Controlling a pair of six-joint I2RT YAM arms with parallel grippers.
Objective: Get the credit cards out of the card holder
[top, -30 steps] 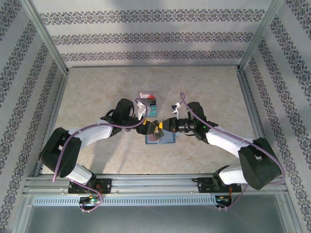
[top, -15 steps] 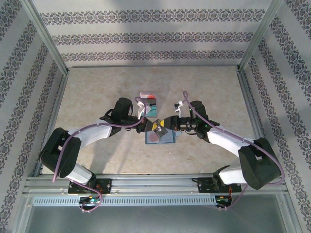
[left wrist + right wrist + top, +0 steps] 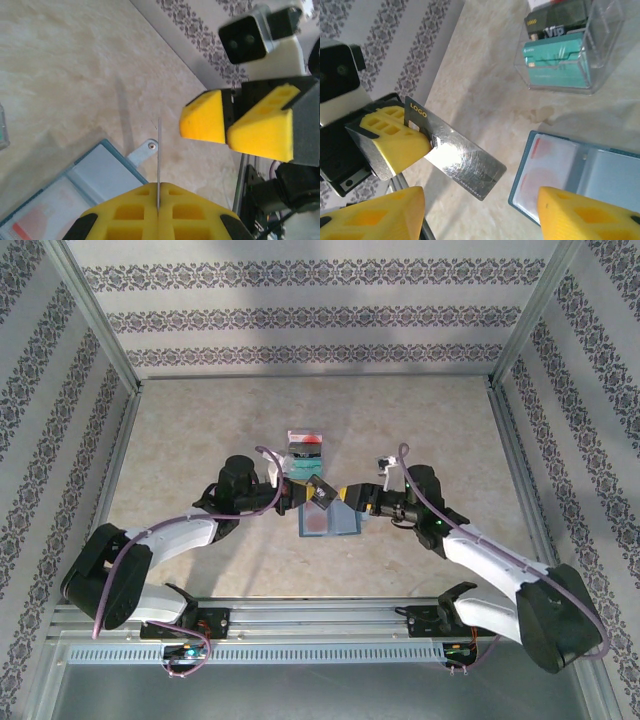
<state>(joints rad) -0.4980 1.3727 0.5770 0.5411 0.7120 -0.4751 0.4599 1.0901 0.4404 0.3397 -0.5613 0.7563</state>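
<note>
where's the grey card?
Top view, mid-table: card pinched in the left gripper over the far edge of the wallet, open right gripper facing it.

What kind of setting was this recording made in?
Probably a staged robot test booth, not a real room: patterned wallpaper panels in a metal frame, a stone-look tabletop, and a left arm and right arm bolted to a rail.

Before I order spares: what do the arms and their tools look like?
The left arm and right arm: white links, black joints, trailing purple cables. The left tool and right tool: black bodies, yellow wedge-shaped fingers with cut-out pockets.
</note>
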